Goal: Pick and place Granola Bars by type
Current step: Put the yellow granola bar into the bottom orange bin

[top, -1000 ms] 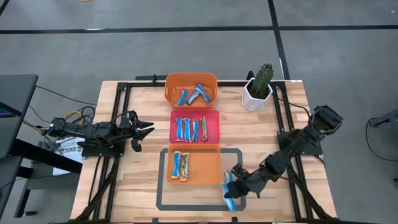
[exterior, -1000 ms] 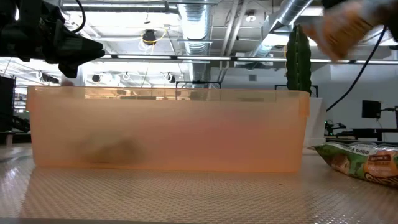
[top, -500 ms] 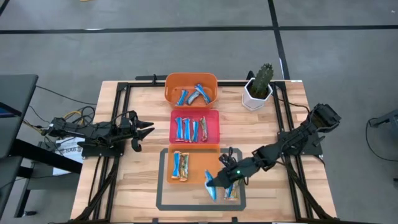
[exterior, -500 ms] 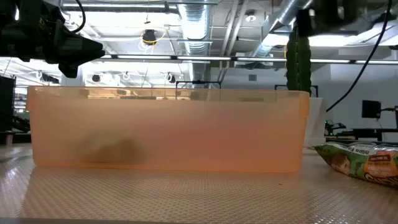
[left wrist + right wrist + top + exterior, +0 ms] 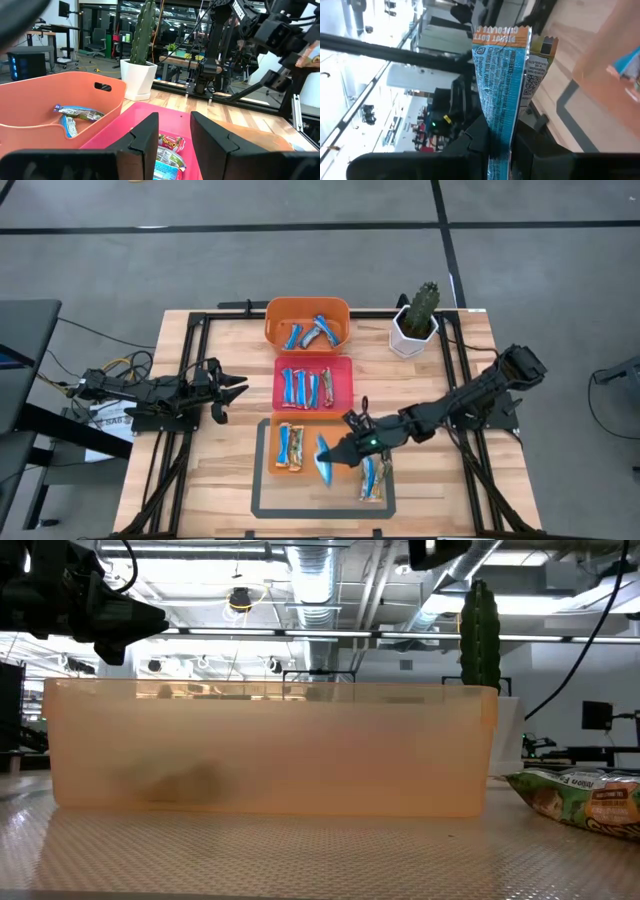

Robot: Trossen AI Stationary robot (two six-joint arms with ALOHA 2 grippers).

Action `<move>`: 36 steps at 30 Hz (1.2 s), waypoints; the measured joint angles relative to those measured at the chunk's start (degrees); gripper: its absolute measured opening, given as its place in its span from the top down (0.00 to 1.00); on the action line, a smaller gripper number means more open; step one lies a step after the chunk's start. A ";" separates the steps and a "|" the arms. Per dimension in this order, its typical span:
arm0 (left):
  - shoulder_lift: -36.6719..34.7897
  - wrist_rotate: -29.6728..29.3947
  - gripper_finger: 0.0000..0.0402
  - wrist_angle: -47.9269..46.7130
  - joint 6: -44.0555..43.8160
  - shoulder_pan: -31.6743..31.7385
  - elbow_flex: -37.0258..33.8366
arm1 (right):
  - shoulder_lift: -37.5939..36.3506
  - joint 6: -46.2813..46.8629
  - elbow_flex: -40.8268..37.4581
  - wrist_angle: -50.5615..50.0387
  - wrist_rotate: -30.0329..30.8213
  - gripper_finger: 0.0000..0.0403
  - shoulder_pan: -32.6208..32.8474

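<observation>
My right gripper (image 5: 338,452) is over the near orange tray (image 5: 340,428), shut on a blue-and-white granola bar (image 5: 324,464). That tray holds two bars (image 5: 290,446) by its left wall. The pink tray (image 5: 342,366) behind it holds several bars (image 5: 305,387), mostly blue. The far orange tray (image 5: 277,316) holds a few blue bars (image 5: 315,332). A multicoloured bar (image 5: 371,478) lies flat on the table just right of the near tray, and the low view shows this bar (image 5: 580,800) too. My left gripper (image 5: 232,389) waits open at the table's left side, level with the pink tray. My right gripper pinches the blue bar near its middle between its two fingers (image 5: 479,134), which lie across the bar. The arm reaches in slanting from the table's right, pointing left and down. The bar is lifted clear and sticks out on both sides of the fingers, its orange-edged end (image 5: 501,33) free.
A white pot with a cactus (image 5: 416,320) stands at the far right of the table. A dark taped rectangle (image 5: 262,508) frames the near tray's area. Bare wood lies left of the trays and at the near right.
My right gripper has carried the blue bar from the table near the near tray's right corner toward the left and slightly toward the far edge, ending over the near orange tray. The multicoloured bar stayed on the table and shows fully now.
</observation>
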 joint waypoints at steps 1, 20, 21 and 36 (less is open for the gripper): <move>0.00 0.00 0.74 -0.02 0.00 -0.02 0.00 | 0.00 -0.01 0.11 0.01 -0.01 0.89 -0.33; 0.00 0.01 0.74 0.00 0.00 -0.01 0.00 | 0.00 4.66 1.68 -18.43 0.01 0.89 -5.82; 0.00 0.00 0.74 0.00 0.00 0.00 0.01 | 0.00 4.66 2.44 -21.14 0.03 0.89 -6.35; 0.00 0.00 0.74 0.00 -0.01 -0.01 0.01 | 3.08 2.17 10.43 -34.19 1.52 0.89 -11.01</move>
